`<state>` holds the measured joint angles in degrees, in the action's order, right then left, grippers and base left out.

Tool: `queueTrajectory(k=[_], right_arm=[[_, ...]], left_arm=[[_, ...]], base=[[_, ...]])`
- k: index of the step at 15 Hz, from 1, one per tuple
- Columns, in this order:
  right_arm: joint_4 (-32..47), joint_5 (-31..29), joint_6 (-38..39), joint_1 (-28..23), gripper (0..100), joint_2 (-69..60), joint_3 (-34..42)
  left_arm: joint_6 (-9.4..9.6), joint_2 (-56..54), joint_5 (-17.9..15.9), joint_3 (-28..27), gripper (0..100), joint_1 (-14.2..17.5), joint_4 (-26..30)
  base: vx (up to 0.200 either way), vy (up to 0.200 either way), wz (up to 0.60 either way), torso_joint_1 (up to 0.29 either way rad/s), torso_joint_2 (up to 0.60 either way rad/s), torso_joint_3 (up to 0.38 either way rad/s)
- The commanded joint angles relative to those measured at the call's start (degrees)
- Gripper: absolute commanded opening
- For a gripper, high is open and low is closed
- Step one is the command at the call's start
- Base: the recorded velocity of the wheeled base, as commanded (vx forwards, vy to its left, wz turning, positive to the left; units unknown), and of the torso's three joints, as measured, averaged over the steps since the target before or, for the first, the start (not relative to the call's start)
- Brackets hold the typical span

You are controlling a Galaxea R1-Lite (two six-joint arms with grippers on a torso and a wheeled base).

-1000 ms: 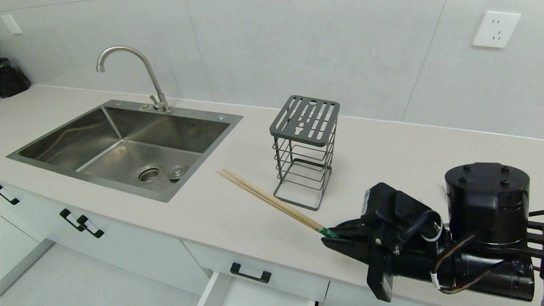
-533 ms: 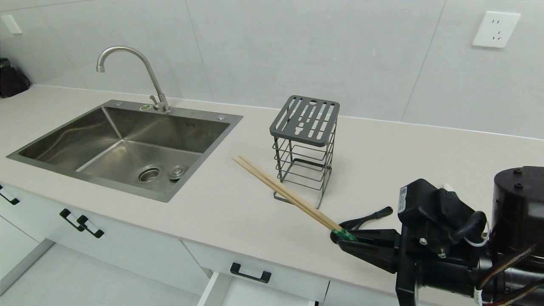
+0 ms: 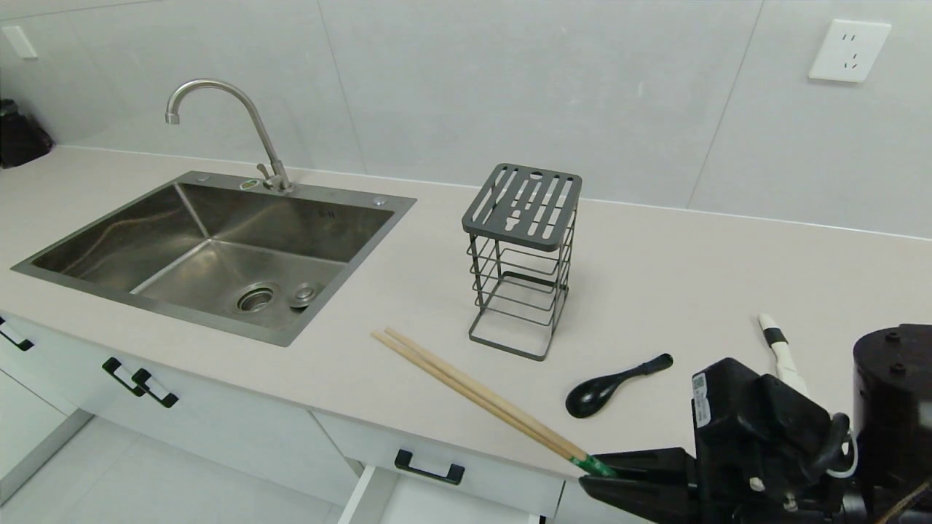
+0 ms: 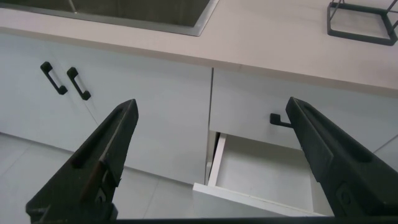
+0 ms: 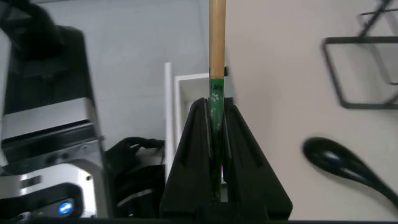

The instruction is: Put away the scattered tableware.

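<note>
A pair of wooden chopsticks point(image 3: 473, 397) with green ends slants over the counter's front edge. My right gripper point(image 3: 603, 477) is shut on that green end, above and in front of the counter edge; the right wrist view shows the chopsticks point(image 5: 216, 37) clamped in the gripper point(image 5: 216, 115). A black spoon point(image 3: 608, 386) lies on the counter to the right of the wire cutlery rack point(image 3: 520, 255). A white utensil with a black band point(image 3: 779, 349) lies farther right. My left gripper point(image 4: 211, 104) hangs open and holds nothing, higher than the counter, in front of the cabinet.
A steel sink point(image 3: 109, 247) with a tap point(image 3: 240, 116) is set into the counter at left. Under the counter edge a white drawer point(image 4: 261, 177) stands partly pulled out. Cabinet doors with black handles point(image 3: 138, 382) are at lower left.
My right gripper has drawn back with the chopsticks. The spoon and white utensil have come into sight.
</note>
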<state>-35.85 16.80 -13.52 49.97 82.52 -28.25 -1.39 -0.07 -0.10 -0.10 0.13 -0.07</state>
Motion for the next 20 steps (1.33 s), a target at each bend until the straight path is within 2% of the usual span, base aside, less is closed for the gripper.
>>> queueTrajectory(k=[1, 8, 10, 12, 15, 20], right_arm=[[-0.18, -0.19, 2.8, 4.08, 0, 3.0, -1.29], [0.7, -2.82, 2.97, 5.23, 0, 12.14, -14.38], [5.0, -9.94, 2.97, 5.75, 0, 13.19, -17.63], [8.87, -13.55, 2.8, 8.48, 0, 13.19, -20.18], [8.78, -13.46, 2.71, 9.62, 0, 13.11, -19.83], [8.34, -13.37, 2.62, 11.73, 0, 10.91, -14.47]], left_arm=[[-0.02, 0.07, 0.01, 0.01, 100, 0.04, -0.01], [-0.02, 0.07, 0.01, 0.01, 100, 0.04, -0.01], [-0.02, 0.07, 0.01, 0.01, 100, 0.04, -0.01], [-0.1, 0.07, 0.01, 0.01, 100, 0.04, -0.01], [-0.02, 0.07, 0.01, 0.01, 100, 0.04, -0.01], [-0.02, 0.07, 0.01, 0.01, 100, 0.04, -0.01]], base=[[0.0, 0.0, 0.0, 0.0, 0.0, 0.0], [0.0, 0.0, 0.0, 0.0, 0.0, 0.0], [0.0, 0.0, 0.0, 0.0, 0.0, 0.0], [0.0, 0.0, 0.0, 0.0, 0.0, 0.0], [0.0, 0.0, 0.0, 0.0, 0.0, 0.0], [0.0, 0.0, 0.0, 0.0, 0.0, 0.0]])
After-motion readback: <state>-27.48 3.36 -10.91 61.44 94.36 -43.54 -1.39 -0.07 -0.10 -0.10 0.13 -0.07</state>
